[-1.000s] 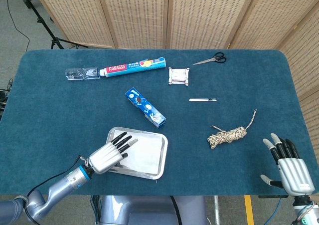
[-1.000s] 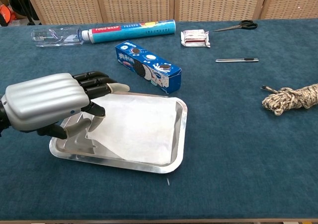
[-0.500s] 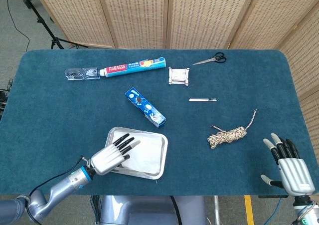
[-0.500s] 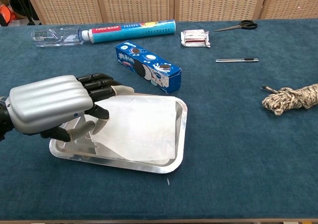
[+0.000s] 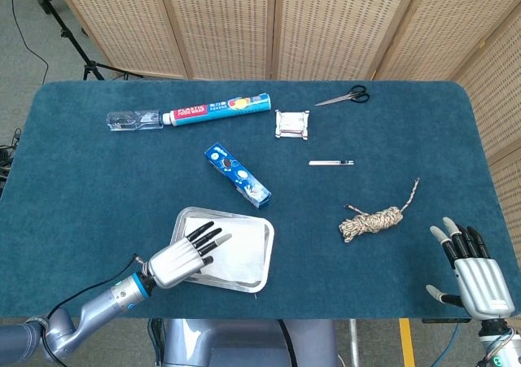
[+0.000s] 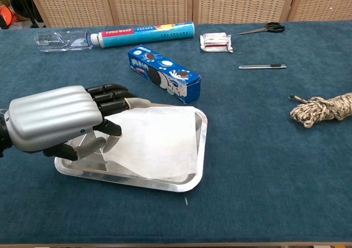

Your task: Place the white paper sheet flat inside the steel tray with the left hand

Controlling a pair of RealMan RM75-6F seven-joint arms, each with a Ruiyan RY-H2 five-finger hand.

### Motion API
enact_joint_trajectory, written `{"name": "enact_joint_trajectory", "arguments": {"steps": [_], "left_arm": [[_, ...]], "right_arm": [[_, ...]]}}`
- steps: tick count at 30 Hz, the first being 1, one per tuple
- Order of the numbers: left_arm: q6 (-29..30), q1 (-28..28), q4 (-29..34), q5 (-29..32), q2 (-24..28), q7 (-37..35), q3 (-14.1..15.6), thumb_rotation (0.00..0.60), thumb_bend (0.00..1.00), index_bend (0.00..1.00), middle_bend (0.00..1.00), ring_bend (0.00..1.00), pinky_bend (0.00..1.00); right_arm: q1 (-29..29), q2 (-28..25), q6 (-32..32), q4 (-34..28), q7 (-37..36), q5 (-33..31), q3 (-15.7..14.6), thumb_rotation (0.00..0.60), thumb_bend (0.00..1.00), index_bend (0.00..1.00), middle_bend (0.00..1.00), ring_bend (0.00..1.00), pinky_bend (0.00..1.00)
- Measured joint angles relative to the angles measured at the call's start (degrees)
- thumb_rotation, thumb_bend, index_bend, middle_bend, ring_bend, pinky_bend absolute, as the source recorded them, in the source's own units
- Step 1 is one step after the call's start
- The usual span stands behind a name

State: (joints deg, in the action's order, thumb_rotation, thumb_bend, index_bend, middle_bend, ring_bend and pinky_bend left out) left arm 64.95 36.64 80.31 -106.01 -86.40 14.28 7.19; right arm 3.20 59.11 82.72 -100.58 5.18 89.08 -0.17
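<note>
Your left hand (image 6: 52, 117) over steel tray (image 6: 202, 139) left end, fingers (image 6: 113, 95) pinching white paper sheet (image 6: 159, 141) edge; sheet extends rightward, near-left corner lifted. Right hand (image 5: 478, 279) far, spread, empty.

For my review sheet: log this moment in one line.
left robot hand: holds white paper sheet edge | sheet: in steel tray, not flat | right robot hand: open, idle

White paper sheet (image 6: 159, 141), silver steel tray (image 6: 201, 149), teal table (image 6: 264, 165).
</note>
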Motion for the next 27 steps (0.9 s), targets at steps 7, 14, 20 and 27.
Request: {"name": "enact_joint_trajectory", "arguments": {"steps": [7, 14, 20, 27], "left_arm": [[0.21, 0.00, 0.17, -0.61, 0.04, -0.16, 0.54, 0.600, 0.60, 0.74, 0.02, 0.00, 0.00], [0.49, -0.02, 0.65, -1.36, 0.15, 0.21, 1.06, 0.600, 0.60, 0.74, 0.02, 0.00, 0.00], [0.25, -0.09, 0.45, -0.73, 1.21, 0.69, 0.88, 0.600, 0.60, 0.74, 0.02, 0.00, 0.00], [0.22, -0.54, -0.93, 0.59, 2.07, 0.23, 0.59, 0.600, 0.60, 0.74, 0.02, 0.00, 0.00]], "right_arm": [[0.01, -0.01, -0.05, 0.03, -0.03, -0.07, 0.02, 0.600, 0.00, 0.10, 0.00, 0.00, 0.00], [0.02, -0.01, -0.07, 0.03, -0.03, -0.04, -0.01, 0.600, 0.00, 0.10, 0.00, 0.00, 0.00], [0.00, -0.02, -0.04, 0.06, -0.10, -0.15, 0.05, 0.600, 0.00, 0.10, 0.00, 0.00, 0.00], [0.05, 0.14, -0.23, 0.01, 0.38, -0.01, -0.09, 0.600, 0.00, 0.10, 0.00, 0.00, 0.00]]}}
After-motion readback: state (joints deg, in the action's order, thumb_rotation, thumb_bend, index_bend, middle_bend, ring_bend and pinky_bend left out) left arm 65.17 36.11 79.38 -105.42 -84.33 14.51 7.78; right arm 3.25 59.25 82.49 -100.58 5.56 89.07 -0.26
